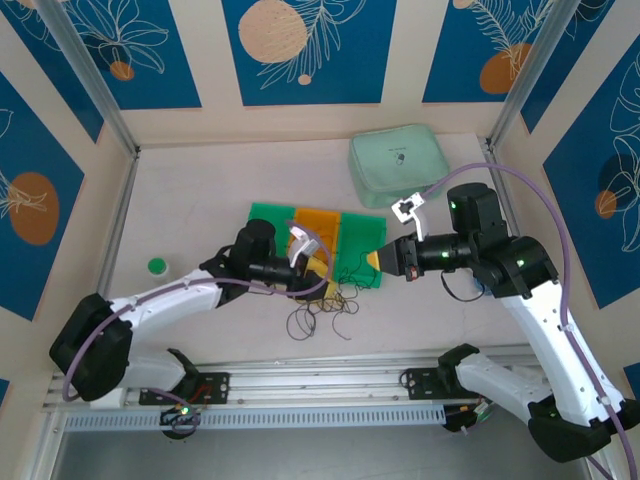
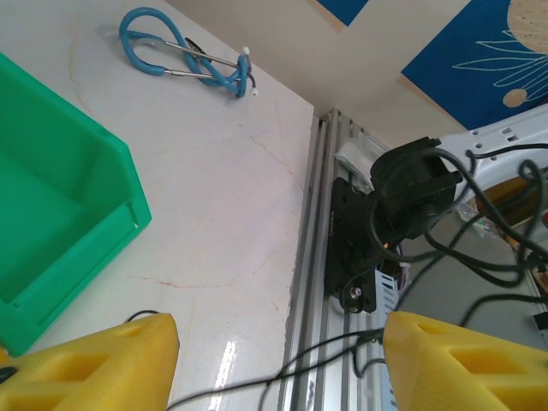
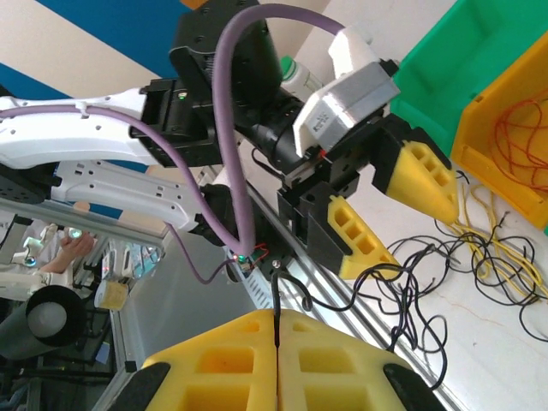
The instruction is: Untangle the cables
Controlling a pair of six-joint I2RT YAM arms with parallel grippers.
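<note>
My right pincer [image 3: 276, 321] is closed tight, with 1 strand of the black cables [image 1: 322, 314] nipped in the seam between its yellow fingers. My left pincer [image 2: 281, 334] stands open, fingers well apart and gripping nothing. 1 black strand runs loose across the gap. The black tangle lies on the bench [image 1: 200, 190] toward the middle of its near edge, just in front of the bins. Pale yellow cables [image 3: 476, 202] trail on the bench beside the yellow bin [image 3: 501, 184], touching the black ones. Orange cables [image 3: 521, 137] sit inside that bin, next to the green bin [image 2: 86, 274].
</note>
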